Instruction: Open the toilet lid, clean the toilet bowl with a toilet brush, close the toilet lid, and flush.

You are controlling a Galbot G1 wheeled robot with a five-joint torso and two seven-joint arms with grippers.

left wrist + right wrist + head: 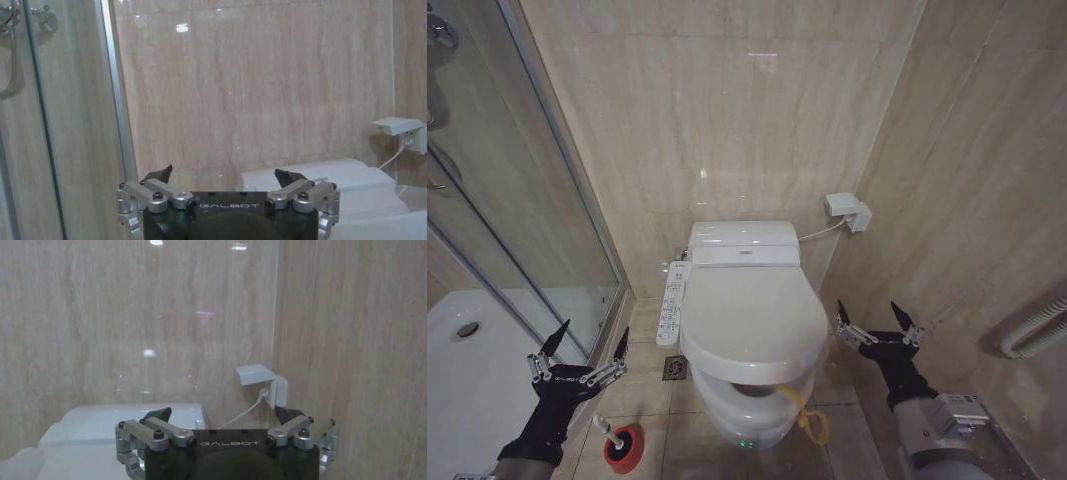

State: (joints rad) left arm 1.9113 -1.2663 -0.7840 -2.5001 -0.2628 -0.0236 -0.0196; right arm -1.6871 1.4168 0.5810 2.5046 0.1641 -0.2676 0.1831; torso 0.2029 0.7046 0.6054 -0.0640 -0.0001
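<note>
- Nearest you, your left gripper (579, 352) hangs low beside the glass shower door (537, 200), its 2 fingers spread wide and holding nothing; your right gripper (879, 325) hangs at the toilet's other flank by the tiled wall, equally wide and empty.
- On the floor just below the left gripper, the toilet brush (612, 437) lies in its red holder cup (624, 448), pale handle slanting out. Judge it light and stiff; take it at the slim handle near the knob, not at the bristles.
- Next, the yellow cord loop (804, 410) dangles off the front edge of the toilet lid (749, 315). The lid is shut over the toilet bowl (742, 408), so step 1 is not yet done.
- Expect the lid to be glossy, slippery, rigid plastic, hinged at the back. The loop is your softest, surest hold; it sits nearer the right gripper.
- The button panel (670, 303) runs along the bowl's left side; keep clear of it.
- Farthest back, the tank unit (743, 243) meets the wall, with a wall socket (848, 212) to its right.
</note>
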